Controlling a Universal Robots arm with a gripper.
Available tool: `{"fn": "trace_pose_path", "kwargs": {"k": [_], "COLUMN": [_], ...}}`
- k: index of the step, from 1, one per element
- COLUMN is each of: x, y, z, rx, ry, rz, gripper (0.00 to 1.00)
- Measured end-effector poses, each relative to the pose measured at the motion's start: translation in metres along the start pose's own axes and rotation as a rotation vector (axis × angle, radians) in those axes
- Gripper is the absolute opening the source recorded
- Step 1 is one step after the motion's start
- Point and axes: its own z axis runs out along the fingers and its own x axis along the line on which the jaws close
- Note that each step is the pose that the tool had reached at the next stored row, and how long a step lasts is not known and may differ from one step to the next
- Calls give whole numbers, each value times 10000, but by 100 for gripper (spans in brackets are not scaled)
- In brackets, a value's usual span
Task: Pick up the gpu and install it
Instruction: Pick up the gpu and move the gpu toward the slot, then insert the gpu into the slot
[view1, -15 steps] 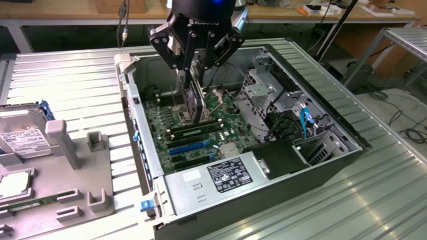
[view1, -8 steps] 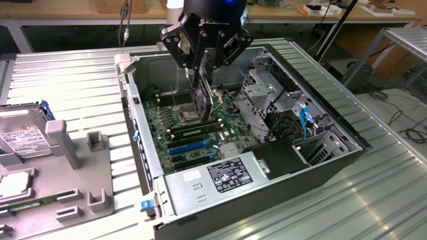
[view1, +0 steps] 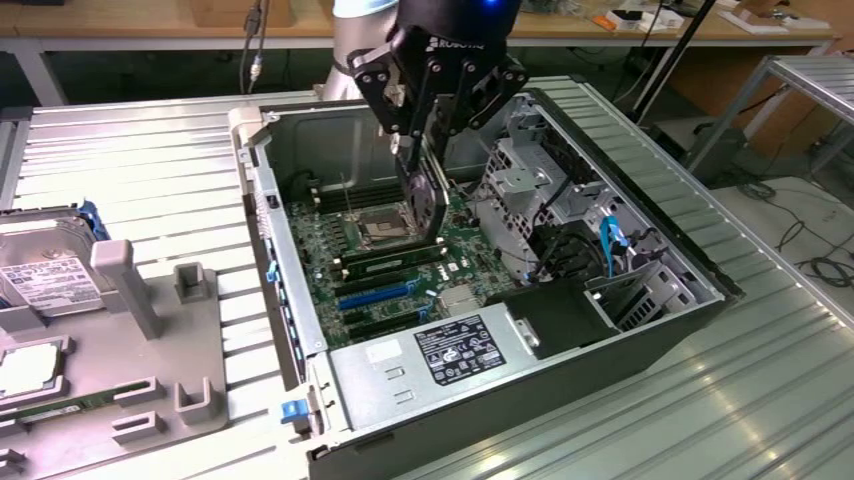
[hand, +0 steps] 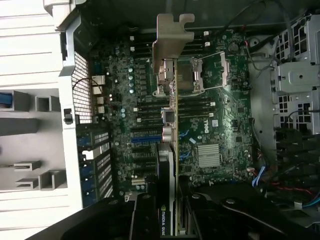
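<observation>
The gpu is held edge-on, pinched between the fingers of the tool, over the motherboard inside the open computer case. Contact between card and board cannot be determined. In the wrist view, the silver bracket is seen beside the processor socket. 1 hard drive is noted at the exterior view's left.

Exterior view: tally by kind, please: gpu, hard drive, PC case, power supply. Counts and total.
gpu: 1, held in the gripper
hard drive: 1
PC case: 1
power supply: 1
Total: 4
</observation>
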Motion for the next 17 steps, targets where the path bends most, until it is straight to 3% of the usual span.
{"fn": "trace_pose_path", "kwargs": {"k": [9, 17], "x": [-271, -275], "y": [20, 21], "z": [6, 6], "rx": [0, -1], "ry": [1, 0], "rz": [0, -2], "gripper": [27, 27]}}
